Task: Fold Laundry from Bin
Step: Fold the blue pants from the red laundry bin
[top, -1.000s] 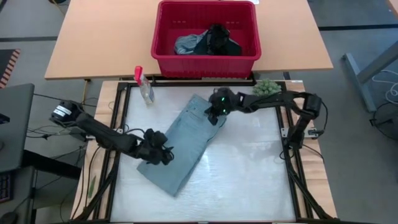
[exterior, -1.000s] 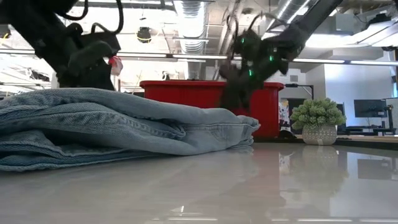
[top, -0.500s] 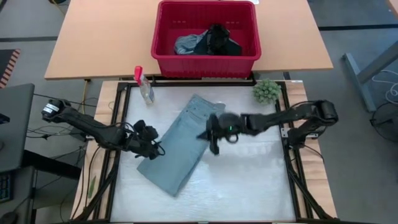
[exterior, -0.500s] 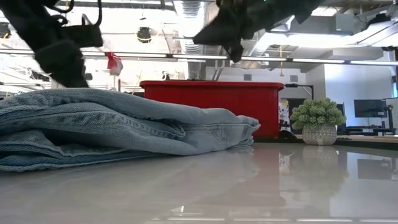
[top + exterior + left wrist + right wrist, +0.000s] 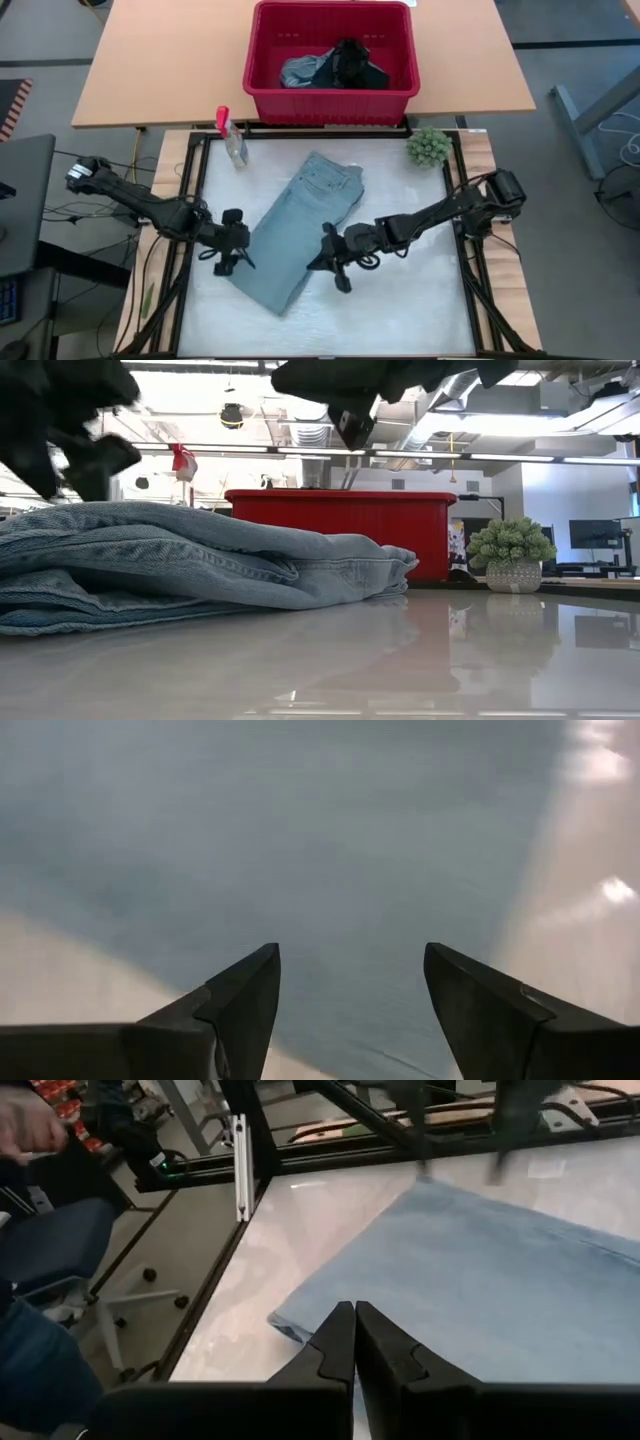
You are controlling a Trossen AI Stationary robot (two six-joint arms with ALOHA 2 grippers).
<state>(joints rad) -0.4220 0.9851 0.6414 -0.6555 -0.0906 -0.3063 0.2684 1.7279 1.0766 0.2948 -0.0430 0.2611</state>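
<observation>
A pair of faded blue jeans (image 5: 300, 235) lies folded lengthwise and slantwise on the white table top, its waistband (image 5: 333, 178) toward the far edge. My left gripper (image 5: 234, 262) hangs open just off the jeans' left edge, above the cloth (image 5: 330, 840). My right gripper (image 5: 318, 260) is shut and hovers over the jeans' right edge, pointing toward their near end (image 5: 300, 1325). In the low view the left (image 5: 70, 455) gripper is above the folded jeans (image 5: 200, 565). The red bin (image 5: 330, 95) beyond the table holds grey and black laundry (image 5: 335, 67).
A clear spray bottle with a red top (image 5: 232, 135) stands at the far left corner and a green potted plant at the far right. A black frame (image 5: 190, 200) edges the table. A seated person's hand (image 5: 25, 1125) shows beyond the table's left side.
My right gripper has swung from the waistband end toward the table's near edge along the jeans' right side, rising as it went. My left gripper has lifted off the jeans, drawn back toward the table's left edge and rolled. The jeans have stayed in place.
</observation>
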